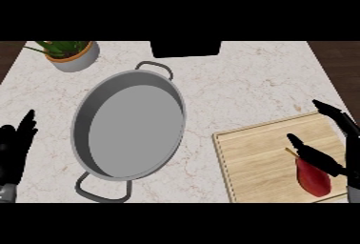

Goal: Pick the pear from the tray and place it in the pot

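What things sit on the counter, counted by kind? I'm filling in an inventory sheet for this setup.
Pot: 1
Wooden tray: 1
Red pear: 1
Potted plant: 1
Black box at the far edge: 1
Total: 5

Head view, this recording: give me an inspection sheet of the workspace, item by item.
Surface: pale marble counter top, dark wood beyond its side edges.
Job's things: red pear with a thin stem lies on the light wooden tray at the right; the grey metal two-handled pot at centre-left holds nothing.
Clutter: green plant in a white pot at the far left; black box-shaped object at the far edge.
Robot hands: right robot hand open, thumb and fingers both on the far side of the pear, not closed on it; left robot hand open, resting at the left edge.
Cables: nothing seen.
Surroundings: nothing seen.
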Tool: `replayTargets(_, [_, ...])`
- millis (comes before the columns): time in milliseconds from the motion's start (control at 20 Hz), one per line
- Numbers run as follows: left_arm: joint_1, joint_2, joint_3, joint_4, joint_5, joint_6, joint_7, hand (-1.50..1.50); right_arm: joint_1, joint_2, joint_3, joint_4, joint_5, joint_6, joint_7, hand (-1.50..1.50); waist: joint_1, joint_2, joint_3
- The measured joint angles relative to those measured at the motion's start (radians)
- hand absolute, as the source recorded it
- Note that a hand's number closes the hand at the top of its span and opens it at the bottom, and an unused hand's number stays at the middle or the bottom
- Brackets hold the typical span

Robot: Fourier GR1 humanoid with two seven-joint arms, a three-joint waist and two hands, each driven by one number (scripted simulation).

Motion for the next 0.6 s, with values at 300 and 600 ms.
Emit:
replayTargets(300, [-0.056,-0.018,-0.014,0.015,-0.019,-0.01,0.066,0.0,0.252,-0.034,0.029,-0.245,0.164,-0.076,0.063,-1.5,0.026,0.004,0.0])
replayTargets(600, [-0.077,-0.015,-0.013,0.019,-0.03,-0.018,0.083,0.0,0.379,-0.215,-0.02,-0.431,0.289,0.052,0.358,-1.5,0.034,0.006,-0.003])
